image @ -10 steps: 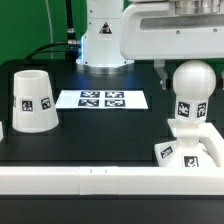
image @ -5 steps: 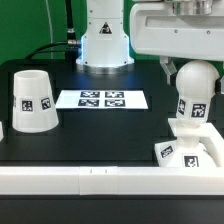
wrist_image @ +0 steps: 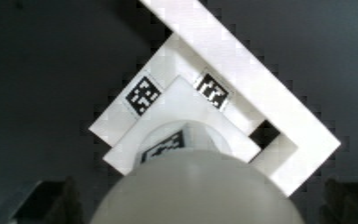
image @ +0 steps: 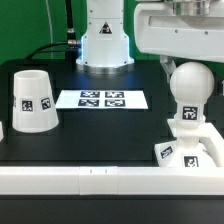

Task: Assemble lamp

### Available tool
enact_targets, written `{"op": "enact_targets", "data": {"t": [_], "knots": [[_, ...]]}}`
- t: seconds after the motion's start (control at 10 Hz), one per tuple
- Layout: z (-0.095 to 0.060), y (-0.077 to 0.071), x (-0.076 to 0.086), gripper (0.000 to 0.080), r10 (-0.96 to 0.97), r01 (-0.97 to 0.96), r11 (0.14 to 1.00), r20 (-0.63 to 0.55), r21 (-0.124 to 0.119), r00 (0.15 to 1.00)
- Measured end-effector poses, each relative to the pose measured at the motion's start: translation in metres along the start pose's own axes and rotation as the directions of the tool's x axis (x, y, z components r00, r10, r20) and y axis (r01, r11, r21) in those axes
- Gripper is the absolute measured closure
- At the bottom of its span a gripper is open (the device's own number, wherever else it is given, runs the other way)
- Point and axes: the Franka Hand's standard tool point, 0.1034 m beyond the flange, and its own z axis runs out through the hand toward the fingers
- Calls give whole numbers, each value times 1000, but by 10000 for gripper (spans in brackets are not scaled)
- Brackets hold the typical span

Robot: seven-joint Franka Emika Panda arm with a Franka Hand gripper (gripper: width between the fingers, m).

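Observation:
The round-headed bulb [image: 188, 90] stands upright on the square stepped base [image: 207, 148] at the exterior view's right. My gripper [image: 188, 58] hangs just over the bulb's head, with one dark finger [image: 164, 66] beside it. In the wrist view the bulb head [wrist_image: 190, 185] fills the space between my fingers [wrist_image: 44, 200], with a dark gap on each side, and the base [wrist_image: 220, 60] lies below. The gripper is open. The tapered shade [image: 33, 101] stands rim down at the exterior view's left.
The marker board [image: 101, 99] lies flat at the middle back. A white rail-like wall [image: 80, 181] runs along the front edge. The arm's white base [image: 105, 40] stands behind the marker board.
The hand has turned above the bulb. The bulb's tag sits at a different spot, so the bulb has turned on the base.

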Motion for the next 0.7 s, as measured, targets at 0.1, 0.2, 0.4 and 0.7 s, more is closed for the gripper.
{"op": "enact_targets", "data": {"t": [0.1, 0.2, 0.4, 0.7], "knots": [[-1, -1, 0, 104, -56, 56, 998, -5, -4, 998], [-1, -1, -1, 104, -124, 124, 992, -4, -4, 992], [0, -1, -1, 101, -276, 276, 961, -3, -5, 961], [0, 0, 0, 101, -497, 497, 868, -1, -6, 868]]}}
